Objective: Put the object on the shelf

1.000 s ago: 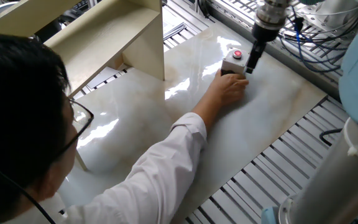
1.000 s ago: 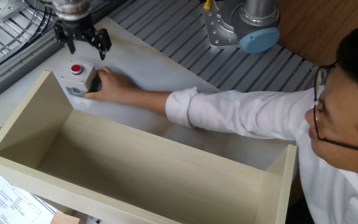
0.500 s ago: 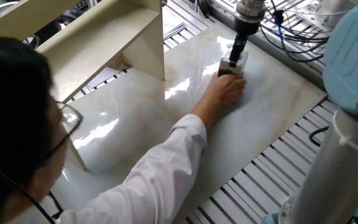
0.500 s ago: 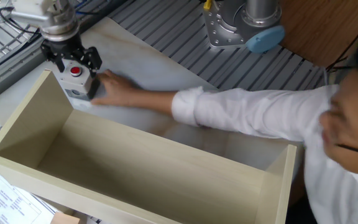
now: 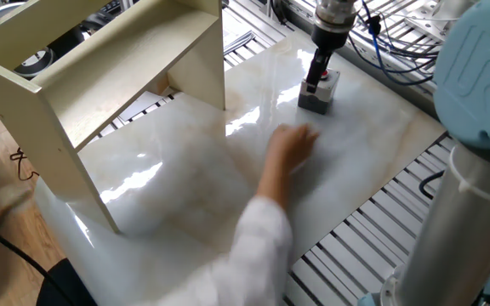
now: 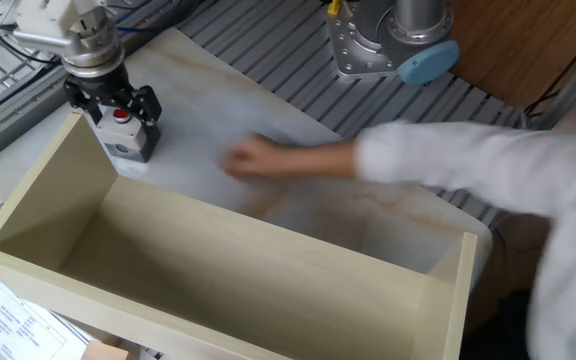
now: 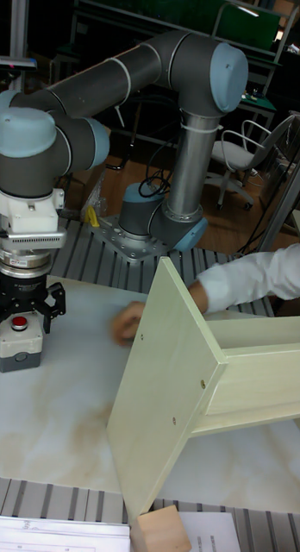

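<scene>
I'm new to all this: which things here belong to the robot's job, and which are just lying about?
Job:
- small grey box with round red button
- big cream wooden shelf
- black two-finger gripper, straddling the box

Lying about:
- printed papers
- small wooden block
- person's hand

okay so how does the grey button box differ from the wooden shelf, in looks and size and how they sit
The grey button box is small and closed, with a red button on top; the shelf is far larger, cream boards forming an open unit. The box sits under the gripper, whose fingers straddle it; nothing touches the shelf. Both rest on the white table.
</scene>
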{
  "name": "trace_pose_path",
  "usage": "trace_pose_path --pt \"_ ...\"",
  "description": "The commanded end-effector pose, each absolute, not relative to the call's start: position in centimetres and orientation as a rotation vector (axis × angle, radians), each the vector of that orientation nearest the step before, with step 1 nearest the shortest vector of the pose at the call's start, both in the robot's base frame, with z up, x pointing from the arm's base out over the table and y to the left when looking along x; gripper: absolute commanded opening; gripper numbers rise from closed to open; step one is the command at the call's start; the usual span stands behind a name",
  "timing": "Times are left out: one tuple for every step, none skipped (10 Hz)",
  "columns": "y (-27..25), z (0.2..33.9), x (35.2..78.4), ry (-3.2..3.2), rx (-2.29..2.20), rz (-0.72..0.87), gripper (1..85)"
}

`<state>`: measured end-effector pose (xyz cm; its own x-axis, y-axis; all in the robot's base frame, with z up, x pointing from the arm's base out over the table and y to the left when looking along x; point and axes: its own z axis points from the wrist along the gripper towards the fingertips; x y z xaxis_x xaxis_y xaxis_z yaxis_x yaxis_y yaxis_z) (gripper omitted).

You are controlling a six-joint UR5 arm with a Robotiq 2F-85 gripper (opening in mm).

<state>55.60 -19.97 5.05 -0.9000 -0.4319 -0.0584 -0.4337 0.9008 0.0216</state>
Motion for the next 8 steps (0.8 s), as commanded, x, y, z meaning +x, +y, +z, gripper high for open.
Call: trace_pose_path --pt "-20.3 4.3 56.0 2.997 -0.687 0.049 85.0" --pt "-20.7 4.2 56.1 2.993 -0.701 0.026 85.0" --pt "-21.1 4.4 56.3 2.992 -0.698 -0.005 60.7" --pt "-21.3 4.8 55.9 3.017 -0.66 -0.018 26.3" --pt "-21.2 5.5 55.4 3.04 -0.631 -0.038 1.0" --pt "-20.5 6.4 54.9 3.048 -0.623 -0.026 1.0" --pt "-19.3 7.5 54.2 3.04 -0.64 0.042 1.0" --pt "-18.3 9.2 52.9 3.052 -0.632 0.078 1.0"
